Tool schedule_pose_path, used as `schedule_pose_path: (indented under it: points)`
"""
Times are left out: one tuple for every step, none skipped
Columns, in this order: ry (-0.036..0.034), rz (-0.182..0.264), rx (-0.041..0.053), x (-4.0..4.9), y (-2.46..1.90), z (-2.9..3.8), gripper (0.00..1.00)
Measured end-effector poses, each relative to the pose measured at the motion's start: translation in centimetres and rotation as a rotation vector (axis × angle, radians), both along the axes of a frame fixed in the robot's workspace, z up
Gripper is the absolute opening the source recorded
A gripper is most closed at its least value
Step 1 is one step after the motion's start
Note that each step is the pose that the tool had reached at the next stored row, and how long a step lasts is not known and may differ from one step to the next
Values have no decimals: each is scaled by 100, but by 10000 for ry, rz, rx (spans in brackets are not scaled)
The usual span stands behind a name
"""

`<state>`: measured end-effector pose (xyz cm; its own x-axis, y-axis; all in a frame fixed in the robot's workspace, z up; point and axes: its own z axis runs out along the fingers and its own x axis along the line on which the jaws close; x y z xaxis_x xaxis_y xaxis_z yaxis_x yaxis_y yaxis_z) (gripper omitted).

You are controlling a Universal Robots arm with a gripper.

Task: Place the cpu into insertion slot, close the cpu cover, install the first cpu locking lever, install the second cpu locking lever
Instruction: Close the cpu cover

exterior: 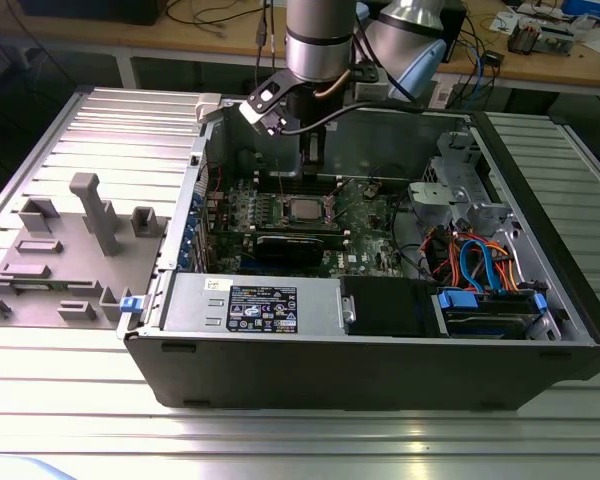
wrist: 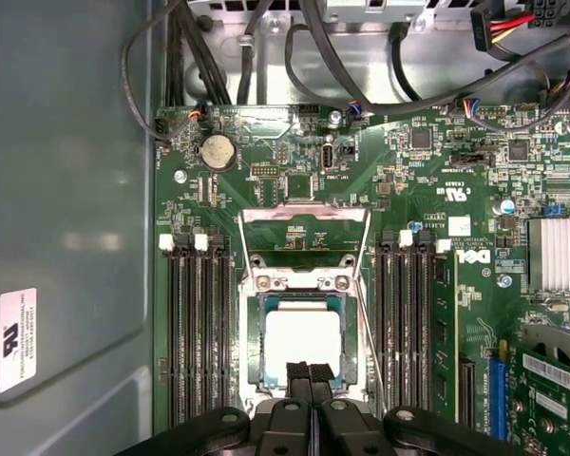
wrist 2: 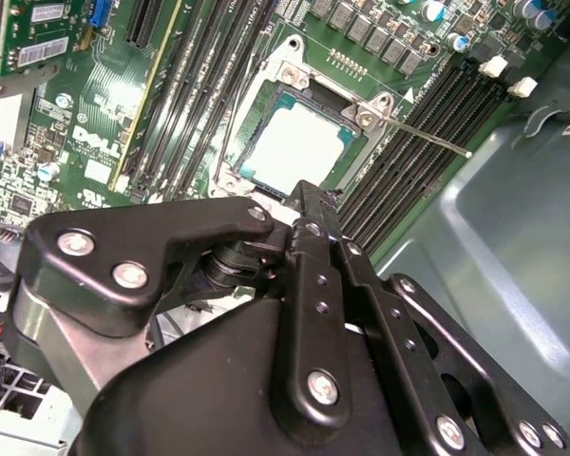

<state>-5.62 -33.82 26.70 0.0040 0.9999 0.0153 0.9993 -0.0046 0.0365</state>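
Note:
The cpu [wrist: 302, 342] lies flat in the insertion slot [wrist: 262, 375], its pale metal top [wrist 2: 294, 142] facing up. The cpu cover [wrist: 304, 217] is swung open, away from the socket, and green board shows through its window. One thin locking lever [wrist 2: 427, 138] sticks out free over the black memory slots. My gripper [wrist: 309, 370] hovers just above the near edge of the chip with its two black fingers pressed together and nothing between them. In the exterior view the gripper [exterior: 313, 160] hangs inside the open computer case, above the cpu [exterior: 302, 210].
The green motherboard [exterior: 370, 215] lies in the open case, with a long black block [exterior: 290, 245] in front of the socket. Memory slots [wrist: 199, 332] flank the socket. Drive bays with blue and orange cables [exterior: 480, 265] are on the exterior view's right. A grey fixture [exterior: 80, 240] stands on its left.

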Motion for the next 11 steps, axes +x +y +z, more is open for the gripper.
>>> schedule_pose_path:
  points:
    - [-1, 0, 1, 0, 0, 17, 11]
    - [-1, 0, 1, 0, 0, 32, 11]
    - [-1, 0, 1, 0, 0, 49, 11]
    - [0, 0, 1, 0, 0, 61, 11]
    - [-1, 0, 2, 0, 0, 65, 11]
    - [-2, 0, 3, 0, 0, 65, 11]
    - [-2, 1, 4, 0, 0, 65, 11]
    - [-1, 1, 3, 0, 0, 66, 11]
    - [-1, 0, 4, 0, 0, 66, 11]
    - [-1, 1, 5, 0, 0, 66, 11]
    - [0, 0, 6, 0, 0, 66, 11]
